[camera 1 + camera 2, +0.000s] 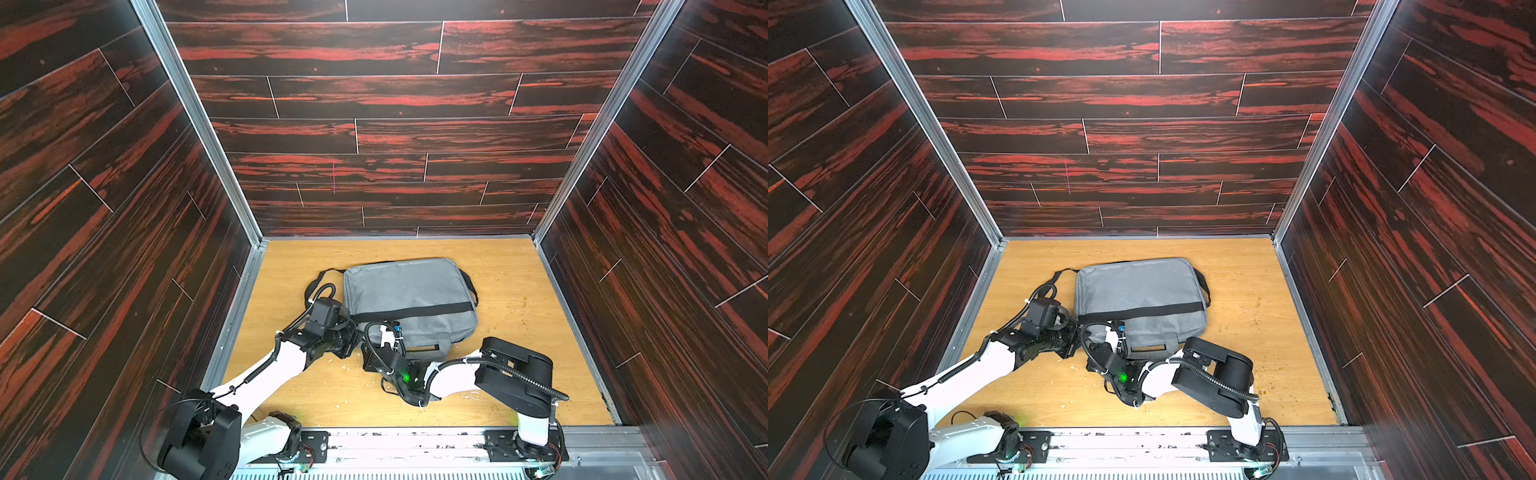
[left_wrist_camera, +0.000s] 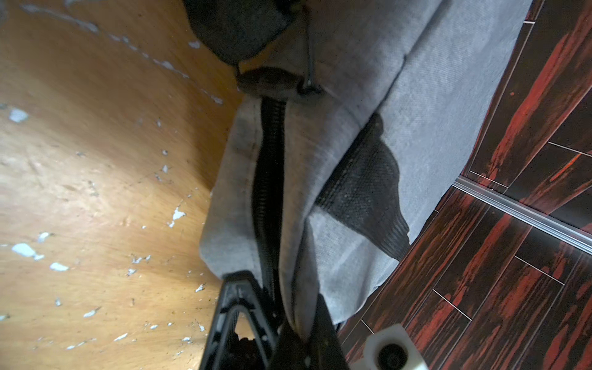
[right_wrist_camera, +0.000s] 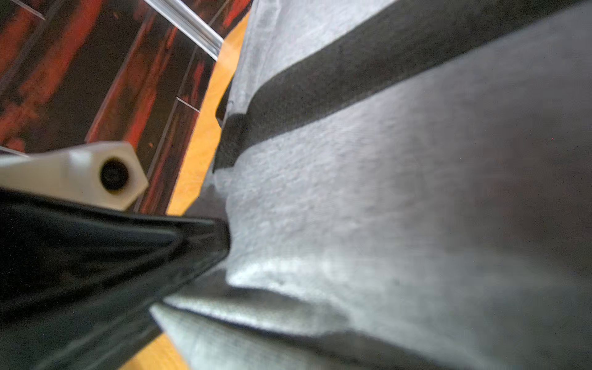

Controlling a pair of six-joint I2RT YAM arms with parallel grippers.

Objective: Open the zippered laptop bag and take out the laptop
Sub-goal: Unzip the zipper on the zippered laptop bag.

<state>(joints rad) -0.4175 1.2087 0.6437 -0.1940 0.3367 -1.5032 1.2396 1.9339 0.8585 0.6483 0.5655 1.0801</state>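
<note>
The grey zippered laptop bag [image 1: 409, 291] [image 1: 1142, 291] lies flat mid-table in both top views, black band [image 1: 415, 311] across it and grey handles [image 1: 428, 347] toward me. My left gripper [image 1: 352, 334] [image 2: 285, 304] is at its near-left corner, shut on a fold of grey fabric beside the closed black zipper [image 2: 270, 192]. My right gripper [image 1: 390, 330] is at the near edge just right of that. In the right wrist view one black finger [image 3: 192, 243] presses into the fabric and the other is hidden. The laptop is hidden.
The black shoulder strap [image 1: 316, 282] loops on the wooden table [image 1: 519, 332] left of the bag, beside my left wrist. Dark red panel walls [image 1: 374, 145] close in the back and both sides. A metal rail [image 1: 407, 440] runs along the front. White flecks [image 2: 22, 250] dot the wood.
</note>
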